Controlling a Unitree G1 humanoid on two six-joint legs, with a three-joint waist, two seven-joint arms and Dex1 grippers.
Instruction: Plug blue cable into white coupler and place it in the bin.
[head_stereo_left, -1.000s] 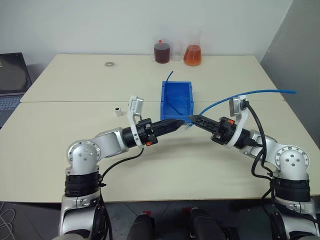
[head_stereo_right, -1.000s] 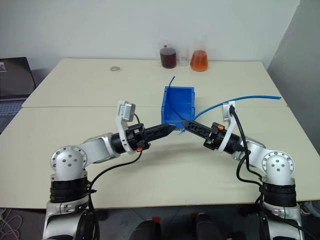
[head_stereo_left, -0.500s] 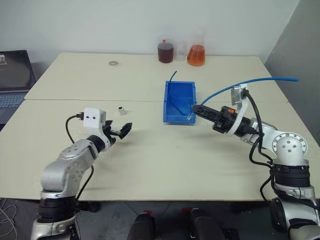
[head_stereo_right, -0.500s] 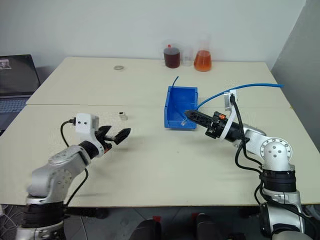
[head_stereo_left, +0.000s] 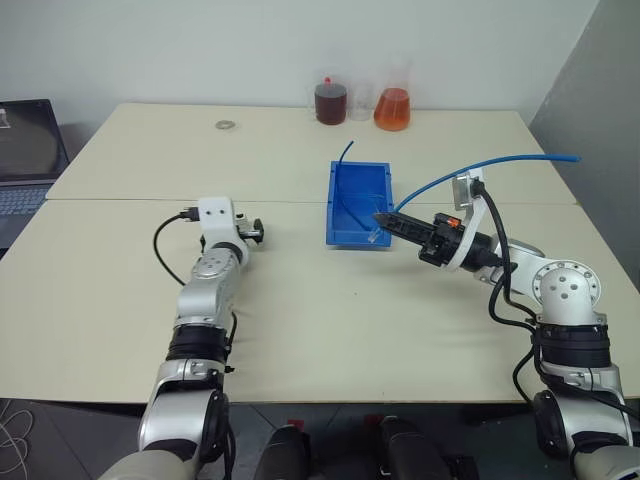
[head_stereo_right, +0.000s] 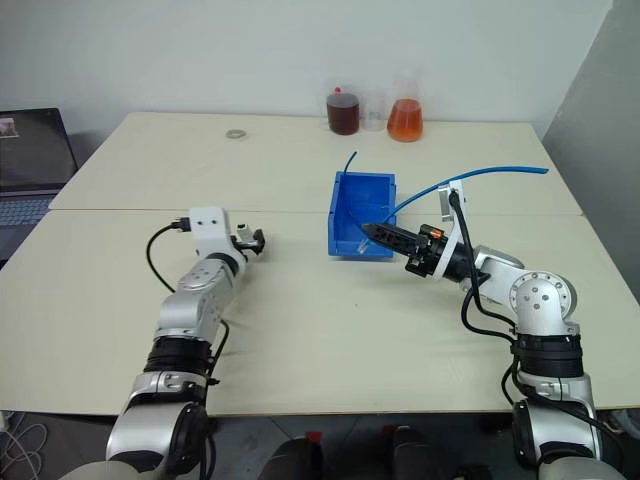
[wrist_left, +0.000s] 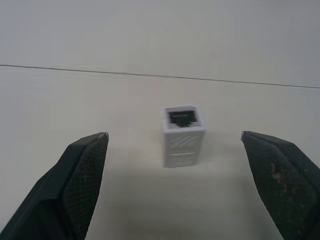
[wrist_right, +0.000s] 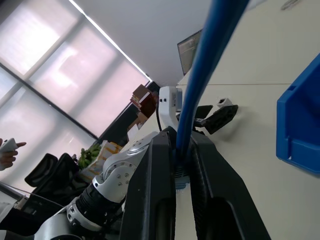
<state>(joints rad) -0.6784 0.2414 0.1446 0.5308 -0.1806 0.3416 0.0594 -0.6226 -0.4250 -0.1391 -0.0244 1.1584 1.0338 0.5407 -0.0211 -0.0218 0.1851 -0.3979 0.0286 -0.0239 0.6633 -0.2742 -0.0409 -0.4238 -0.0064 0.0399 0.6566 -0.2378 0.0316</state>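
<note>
So on the left, the left end effector (wrist_left: 180, 185) is spread wide with nothing in it, lined up low over the surface (head_stereo_left: 330, 310) so the white coupler (wrist_left: 183, 135) sits between its two fingers with gaps on both sides. The coupler stands on end, dark socket up, so I'd guess the wide spread is just to straddle it before pinching. Moving right, the bin (head_stereo_left: 357, 205) sits near the middle of the surface with its low front facing the robot, and a short darker blue wire (head_stereo_left: 342, 152) pokes over its far rim. Right beside the bin's near right corner, the right end effector (head_stereo_left: 385, 220) is clamped tight on the blue cable (head_stereo_left: 500, 165), which trails up and off past the right edge; the plug end is held out front, probably so it's ready to push into the socket. The surface is two pale tables pushed together, with a small ring (head_stereo_left: 220, 126) and flasks (head_stereo_left: 390, 108) of dark and orange liquid at the back, a laptop (head_stereo_left: 25, 150) far left, white wall behind
</note>
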